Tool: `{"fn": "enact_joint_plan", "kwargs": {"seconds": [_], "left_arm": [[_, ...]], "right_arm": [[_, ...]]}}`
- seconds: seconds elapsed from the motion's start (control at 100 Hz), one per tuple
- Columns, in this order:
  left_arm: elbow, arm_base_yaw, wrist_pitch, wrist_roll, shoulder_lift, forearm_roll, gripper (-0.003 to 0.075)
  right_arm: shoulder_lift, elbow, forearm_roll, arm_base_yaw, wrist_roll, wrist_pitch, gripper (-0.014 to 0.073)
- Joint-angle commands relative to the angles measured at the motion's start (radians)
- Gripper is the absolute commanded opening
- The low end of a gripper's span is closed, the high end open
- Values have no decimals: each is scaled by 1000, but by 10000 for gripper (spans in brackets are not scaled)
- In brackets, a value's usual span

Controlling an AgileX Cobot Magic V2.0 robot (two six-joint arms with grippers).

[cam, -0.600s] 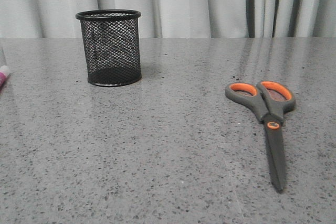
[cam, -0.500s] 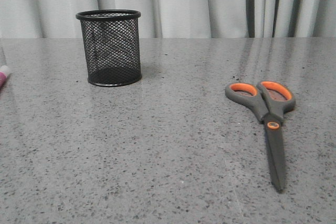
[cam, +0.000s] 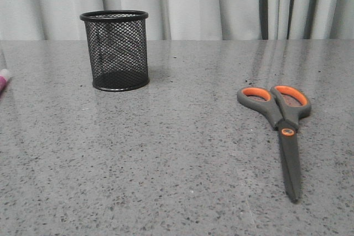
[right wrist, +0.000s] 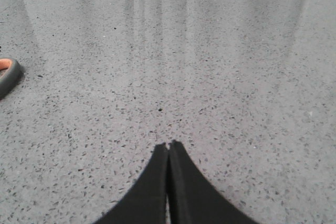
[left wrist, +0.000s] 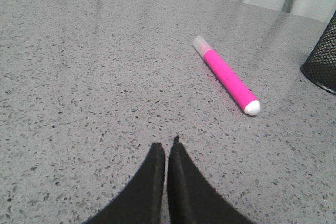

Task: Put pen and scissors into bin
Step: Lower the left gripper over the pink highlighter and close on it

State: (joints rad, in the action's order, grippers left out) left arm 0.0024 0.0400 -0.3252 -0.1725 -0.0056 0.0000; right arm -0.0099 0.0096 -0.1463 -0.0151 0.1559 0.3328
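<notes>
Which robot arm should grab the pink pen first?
The left, probably. Its shut pincer hovers close to the pen, with the bin nearby. The right pincer sees only a scissors handle.

left fingers (left wrist: 157, 182) — matte black, curved, tapering tips; right fingers (right wrist: 157, 192) — alike

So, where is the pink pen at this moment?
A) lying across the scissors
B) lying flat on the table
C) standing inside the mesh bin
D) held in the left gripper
B: the pen lies flat on the table, outside the bin, with the left gripper shut and empty.
</notes>
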Motion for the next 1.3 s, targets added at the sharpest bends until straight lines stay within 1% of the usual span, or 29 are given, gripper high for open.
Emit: {"fn": "enact_joint_plan", "kwargs": {"seconds": [0.0, 0.07, 0.1, 0.17, 0.18, 0.19, 0.27, 0.31, 0.37, 0.44, 0.52, 0.59, 0.67, 0.72, 0.76, 0.8, 0.83, 0.84, 0.86, 0.88, 0.92, 0.93, 0.94, 0.95, 0.99, 1.03, 1.08, 1.16, 1.29], "left_arm": [[44, -4, 71, -7, -29, 0, -19], [44, -4, 71, -7, -29, 7, -19], [44, -4, 71, -7, -29, 24, -19], [44, -4, 73, -7, -29, 53, -19], [44, -4, 75, -7, -29, 55, -19], [44, -4, 76, -7, -29, 56, -19], [44, -4, 101, -7, -29, 48, -19], [44, -4, 137, -7, -29, 0, -19], [44, -4, 207, -7, -29, -172, -19], [44, -4, 275, -7, -29, -316, -19], [42, -4, 337, -7, -29, -395, -19], [42, -4, 368, -9, -29, -476, -19], [42, -4, 405, -9, -29, -640, -19], [30, -4, 414, -9, -29, -689, -16], [12, -4, 401, -4, -29, -676, -4], [-18, -4, 377, 15, -24, -630, 32], [-44, -4, 356, 23, -15, -582, 70], [-58, -4, 341, 29, -5, -544, 105], [-72, -4, 331, 32, 2, -519, 130], [-95, -4, 318, 31, 14, -486, 157], [-144, -4, 293, 31, 42, -454, 239], [-152, -4, 282, 31, 56, -451, 264], [-170, -4, 276, 31, 63, -449, 286], [-179, -4, 265, 31, 79, -449, 297], [-236, -4, 224, 31, 126, -453, 330], [-301, -4, 154, 31, 194, -451, 323], [-378, -4, 67, 36, 287, -436, 297], [-519, -4, -78, 42, 465, -355, 258], [-740, -4, -269, 42, 738, -285, 253]], "right_arm": [[-19, 14, -68, -5, -8, -56, -69], [-19, 14, -186, -5, -8, -129, -69], [-19, 14, -206, -5, -8, -176, -69], [-19, 14, -206, -5, -8, -314, -69], [-19, 14, -206, -5, -8, -358, -69], [-19, 14, -206, -5, -8, -358, -69], [-19, 14, -204, -5, -2, -534, -69], [-19, 14, -176, -5, 29, -596, -69], [-19, 14, -101, -5, 132, -654, -69], [-19, 14, 6, -5, 179, -621, -69], [-19, 14, 106, -5, 179, -561, -69], [-19, 14, 156, -5, 179, -541, -69], [-19, 12, 197, -5, 181, -573, -69], [-19, -1, 203, -5, 181, -570, -69], [-15, -17, 203, -5, 181, -546, -67], [-6, -38, 203, -5, 181, -509, -57], [9, -62, 203, -3, 181, -465, -34], [17, -73, 203, -3, 181, -447, -28], [25, -84, 203, 0, 181, -429, -13], [37, -100, 203, 6, 181, -403, 13], [67, -131, 201, 22, 181, -361, 94], [72, -137, 201, 22, 181, -355, 94], [84, -146, 200, 30, 179, -343, 134], [90, -151, 200, 30, 179, -338, 134], [122, -182, 185, 48, 179, -312, 211], [164, -208, 175, 67, 179, -275, 276], [225, -247, 165, 90, 177, -228, 333], [312, -301, 165, 119, 177, -161, 343], [445, -360, 165, 148, 177, -86, 343]]}}
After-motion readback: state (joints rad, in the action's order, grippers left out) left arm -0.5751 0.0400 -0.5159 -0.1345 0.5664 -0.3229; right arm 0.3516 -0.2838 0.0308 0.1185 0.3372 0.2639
